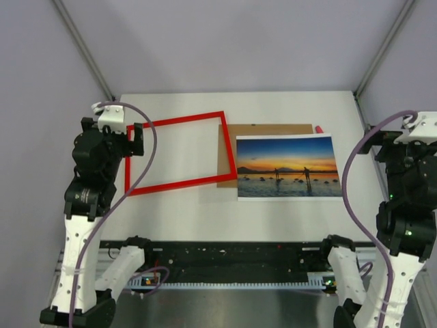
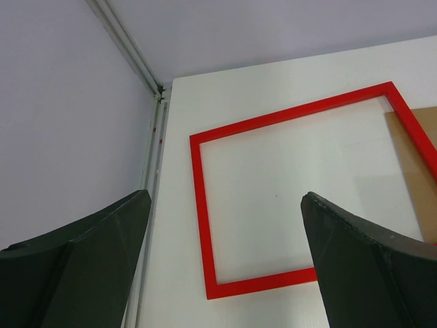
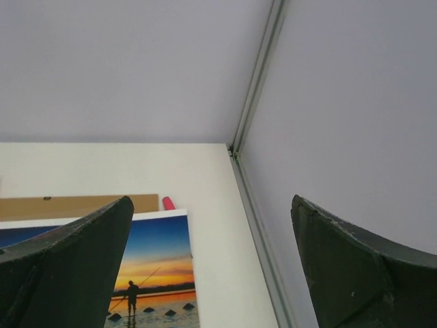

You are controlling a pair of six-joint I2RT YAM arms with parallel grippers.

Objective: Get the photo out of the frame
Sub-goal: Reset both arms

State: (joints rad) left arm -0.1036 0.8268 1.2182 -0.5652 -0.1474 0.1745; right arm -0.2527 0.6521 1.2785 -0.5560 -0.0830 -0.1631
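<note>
The frame [image 1: 181,185] is a thin red rectangle lying flat on the left half of the white table, with bare table showing through it. The photo [image 1: 288,166], an orange-and-blue sunset print, lies face up to its right, outside the frame. My left gripper [image 1: 116,137] hovers open over the frame's left end. In the left wrist view the frame's left rail [image 2: 201,212] runs between the wide-apart fingers of that gripper [image 2: 225,197]. My right gripper [image 1: 410,147] hangs open at the table's right edge, right of the photo [image 3: 160,253]. Nothing sits in that gripper [image 3: 210,199].
A plain brown backing board [image 1: 273,130] lies under the photo's far edge and the frame's right rail; it shows in both wrist views [image 2: 420,164] [image 3: 82,205]. A small pink-red object [image 1: 317,128] peeks out behind the photo. Enclosure walls stand close on both sides.
</note>
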